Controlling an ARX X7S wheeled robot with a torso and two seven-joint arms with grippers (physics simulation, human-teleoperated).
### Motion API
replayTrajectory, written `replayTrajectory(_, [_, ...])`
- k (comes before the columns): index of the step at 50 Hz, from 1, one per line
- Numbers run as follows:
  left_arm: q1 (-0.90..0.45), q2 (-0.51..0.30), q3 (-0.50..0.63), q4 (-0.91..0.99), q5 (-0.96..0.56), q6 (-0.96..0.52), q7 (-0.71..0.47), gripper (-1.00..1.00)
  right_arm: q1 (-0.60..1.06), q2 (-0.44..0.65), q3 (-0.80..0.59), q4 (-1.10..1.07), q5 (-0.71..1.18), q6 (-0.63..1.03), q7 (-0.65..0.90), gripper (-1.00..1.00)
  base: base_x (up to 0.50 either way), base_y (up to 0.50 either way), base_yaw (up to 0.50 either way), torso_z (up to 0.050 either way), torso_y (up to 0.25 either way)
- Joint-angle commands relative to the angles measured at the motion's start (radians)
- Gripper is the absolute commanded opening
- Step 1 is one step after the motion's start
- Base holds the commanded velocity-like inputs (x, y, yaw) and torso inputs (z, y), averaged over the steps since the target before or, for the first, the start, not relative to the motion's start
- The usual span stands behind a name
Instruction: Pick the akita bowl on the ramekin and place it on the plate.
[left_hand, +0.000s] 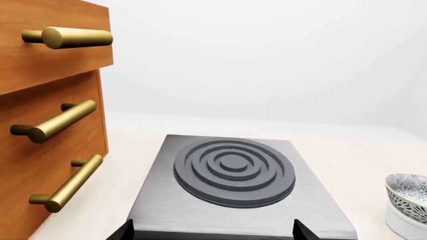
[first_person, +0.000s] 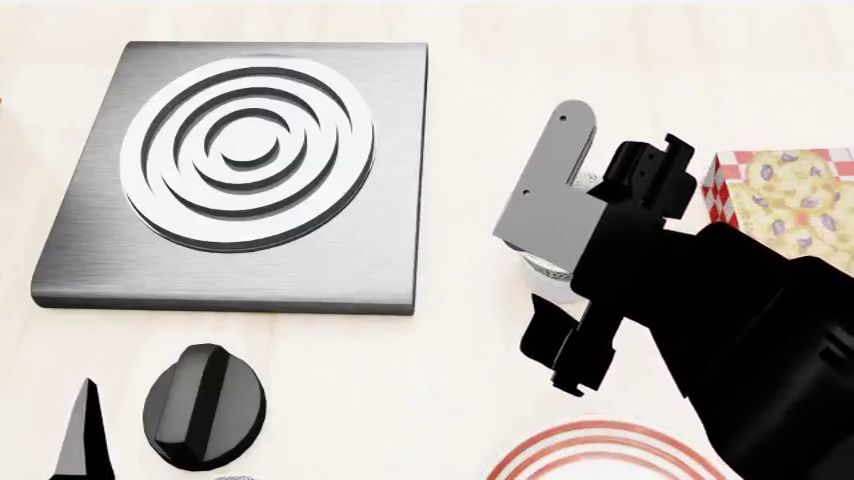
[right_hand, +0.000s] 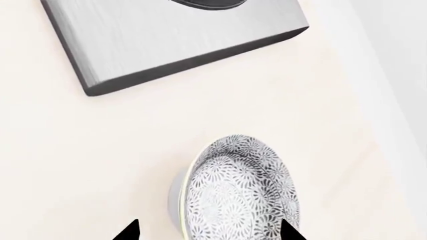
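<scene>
Now right claw (right_hand: 210, 232) above akita bowl (right_hand: 240, 190)

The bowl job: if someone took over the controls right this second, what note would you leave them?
Right hand: open, empty, fingertips still above the bowl, not closed on it.
Left hand: open, empty, by the burner, out of the way.
The bowl sits on the ramekin. The plate is at the near edge of the head view, partly hidden by the right arm.
Done: the move over the bowl.
Left: go down to the bowl, close on it, lift it off the ramekin, carry it to the plate, set it down and let go.
</scene>
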Motion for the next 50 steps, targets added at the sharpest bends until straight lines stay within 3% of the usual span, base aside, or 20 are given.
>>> replayTrajectory(1, [0.003, -0.004, 0.003, 0.000, -0.002, 0.007, -0.002, 1.00, -0.009, -0.026, -0.007, 0.049, -0.020, -0.044, 0.001, 1.00, 0.00, 0.00, 0.00, 0.000, 0.000])
replayTrajectory(22, [0.003, -0.013, 0.001, 0.005, -0.032, -0.002, -0.004, 1.00, -0.039, -0.041, 0.002, 0.101, -0.022, -0.082, 0.017, 1.00, 0.00, 0.00, 0.00, 0.000, 0.000])
replayTrajectory(23, [0.003, -0.013, 0.001, 0.005, -0.033, -0.003, -0.005, 1.00, -0.040, -0.040, 0.005, 0.099, -0.017, -0.078, 0.016, -1.00, 0.00, 0.00, 0.00, 0.000, 0.000])
replayTrajectory(50, [0.003, -0.019, 0.011, 0.001, -0.031, -0.001, -0.015, 1.00, -0.059, -0.031, 0.013, 0.072, -0.013, -0.089, 0.031, -1.00, 0.00, 0.00, 0.00, 0.000, 0.000])
